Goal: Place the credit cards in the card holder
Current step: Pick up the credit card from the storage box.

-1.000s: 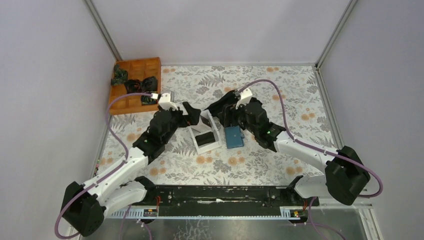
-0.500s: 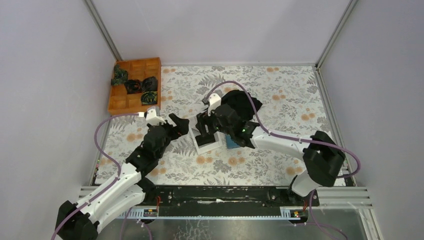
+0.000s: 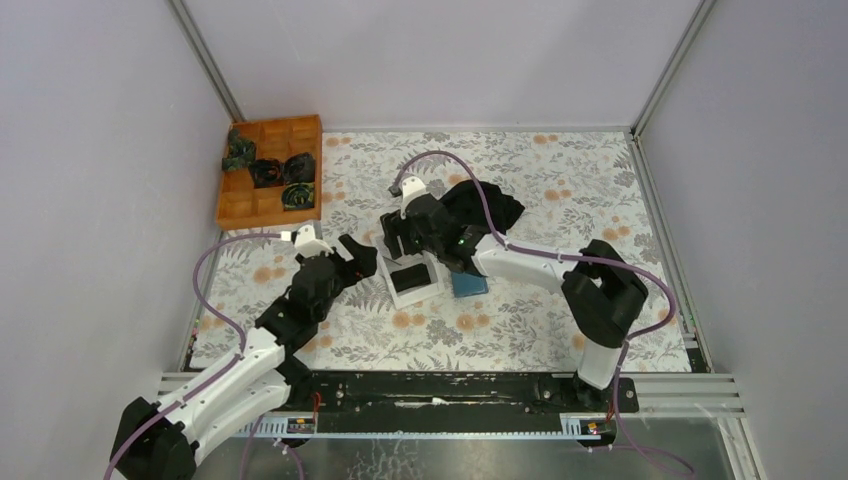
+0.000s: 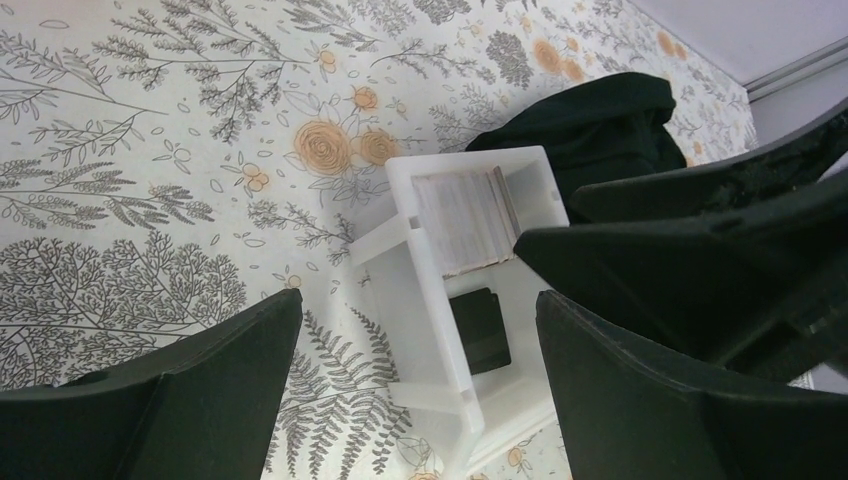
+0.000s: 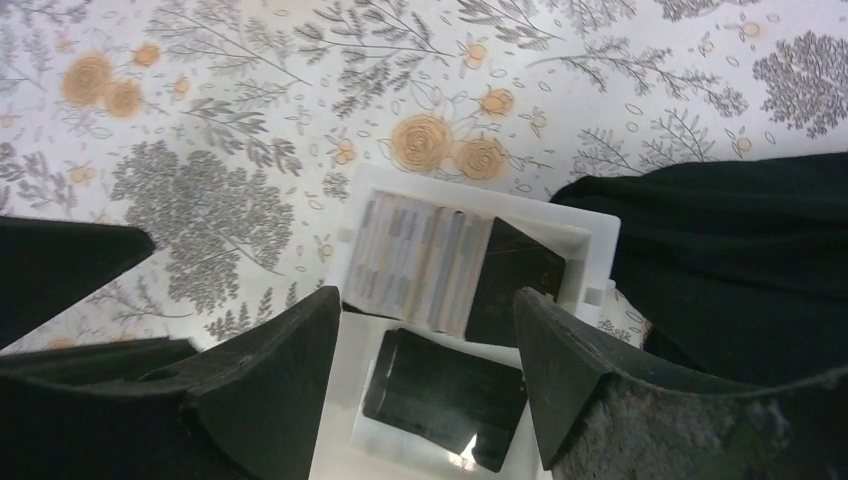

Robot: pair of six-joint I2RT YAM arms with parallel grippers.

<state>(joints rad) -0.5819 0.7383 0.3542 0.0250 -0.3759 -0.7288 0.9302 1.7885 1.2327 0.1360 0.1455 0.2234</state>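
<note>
Since the credit cards [image 5: 410,260] are sitting in the white tray [image 5: 590,230], the right gripper [image 5: 425,305] and left gripper [image 4: 418,300] are hovering by it, jaws apart.

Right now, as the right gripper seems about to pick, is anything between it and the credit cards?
Nothing visible does. The right gripper hangs open above the white tray, the credit cards uncovered below it. The black cloth lies beside the tray, not over them.
</note>
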